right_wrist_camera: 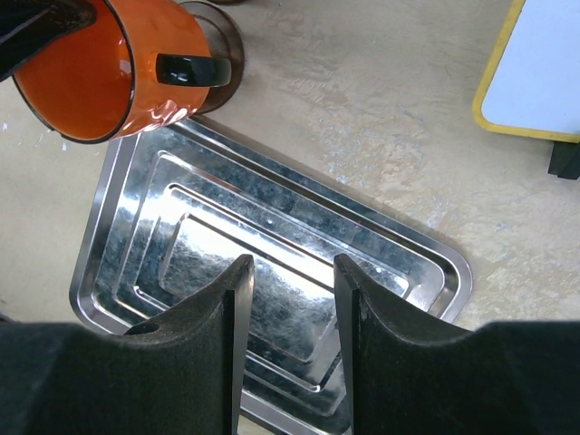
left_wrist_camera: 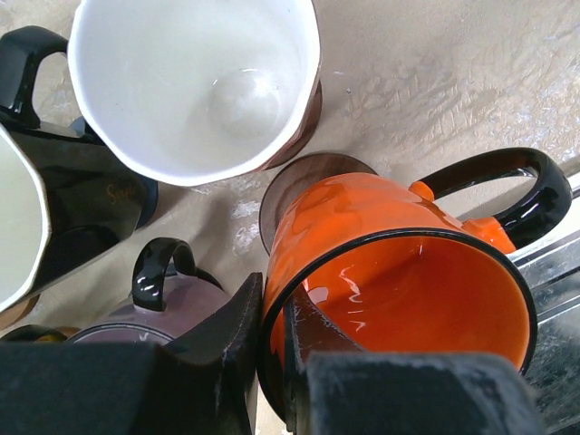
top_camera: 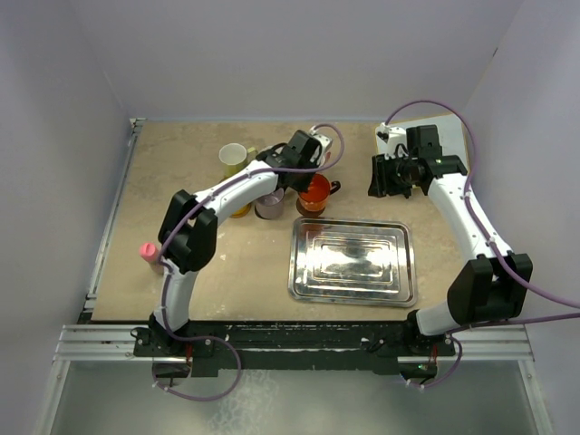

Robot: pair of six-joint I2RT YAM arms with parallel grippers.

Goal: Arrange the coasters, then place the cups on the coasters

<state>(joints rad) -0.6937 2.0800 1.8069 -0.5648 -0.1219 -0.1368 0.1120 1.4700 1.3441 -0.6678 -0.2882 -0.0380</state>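
Note:
My left gripper (left_wrist_camera: 272,299) is shut on the rim of the bright orange-red cup (left_wrist_camera: 399,272), one finger inside and one outside. The cup (top_camera: 314,193) hangs tilted over a dark brown coaster (left_wrist_camera: 299,177); I cannot tell whether its base touches it. Just beyond it stands a cup with a white interior (left_wrist_camera: 195,82), and a greyish-purple cup (left_wrist_camera: 172,304) is beside my left finger. My right gripper (right_wrist_camera: 292,272) is open and empty above the steel tray (right_wrist_camera: 399,227), right of the orange-red cup (right_wrist_camera: 100,63). In the top view a pale yellow cup (top_camera: 233,159) stands at the back.
The steel tray (top_camera: 352,261) lies at centre right, close to the orange-red cup. A small pink bottle (top_camera: 148,251) stands near the left arm's elbow. A white board with a yellow edge (right_wrist_camera: 535,63) lies at the back right. The cups crowd together under the left arm.

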